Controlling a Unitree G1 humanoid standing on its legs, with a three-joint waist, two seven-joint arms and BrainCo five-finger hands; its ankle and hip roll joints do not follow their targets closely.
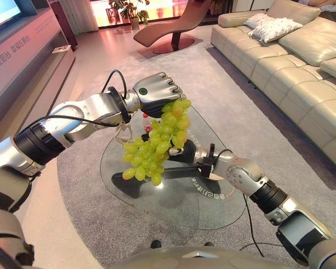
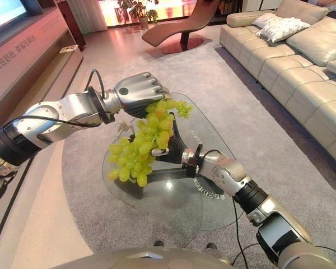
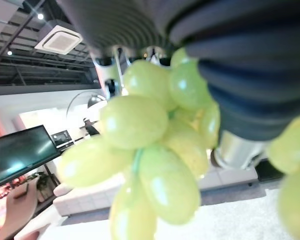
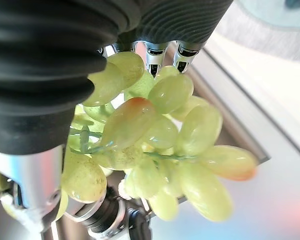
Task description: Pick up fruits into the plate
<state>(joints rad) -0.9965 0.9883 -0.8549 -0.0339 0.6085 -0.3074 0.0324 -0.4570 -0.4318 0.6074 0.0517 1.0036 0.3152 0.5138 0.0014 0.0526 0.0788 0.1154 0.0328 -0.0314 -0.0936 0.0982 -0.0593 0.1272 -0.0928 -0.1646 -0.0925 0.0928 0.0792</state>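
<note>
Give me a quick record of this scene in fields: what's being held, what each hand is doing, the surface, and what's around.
held item: bunch of green grapes, hanging in the air above the table
left hand: at the top of the bunch, fingers curled down over it
right hand: reaching in against the side of the bunch; fingers hidden behind the grapes
surface: round glass table with a dark base, on a grey rug
surroundings: beige sofa with a white cushion, brown lounge chair
plate: not identifiable
</note>
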